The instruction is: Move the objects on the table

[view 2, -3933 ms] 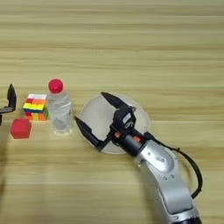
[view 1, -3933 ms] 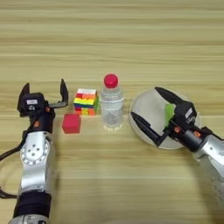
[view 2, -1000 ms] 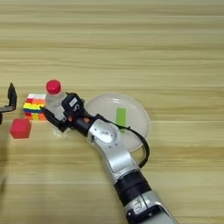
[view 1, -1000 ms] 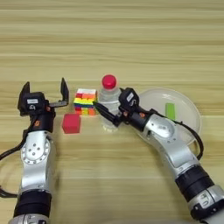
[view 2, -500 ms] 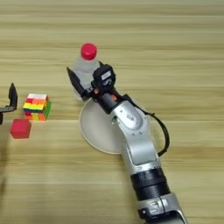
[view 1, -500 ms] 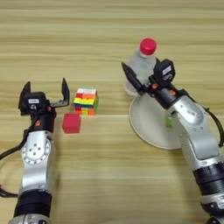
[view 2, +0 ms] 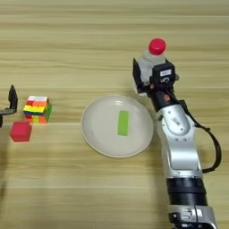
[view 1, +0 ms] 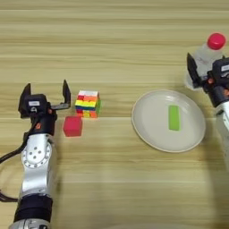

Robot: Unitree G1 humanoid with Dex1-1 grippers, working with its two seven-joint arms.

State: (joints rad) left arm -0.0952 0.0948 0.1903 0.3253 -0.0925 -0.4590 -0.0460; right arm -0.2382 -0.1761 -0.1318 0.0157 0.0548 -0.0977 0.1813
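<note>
In the left eye view my left claw (view 1: 44, 92) stays parked and spread wide beside the red cube (view 1: 72, 126) and puzzle cube (view 1: 87, 104), untouched on the counter (view 1: 112, 44). In the right eye view my right claw (view 2: 150, 76) has carried the bottle (view 2: 151, 57), clamped, from beside the cubes to beyond the plate (view 2: 96, 134), one object moved. The plate holds only the green strip (view 2: 123, 123).

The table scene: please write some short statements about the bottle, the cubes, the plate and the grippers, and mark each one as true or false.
1. The right gripper holds the bottle. True.
2. The bottle stands on the white plate. False: it is beyond the plate's far right rim, in the gripper.
3. The green strip lies on the plate. True.
4. The red cube sits on top of the puzzle cube. False: it rests on the table beside it.
5. The left gripper grips the red cube. False: it is open, empty.
</note>
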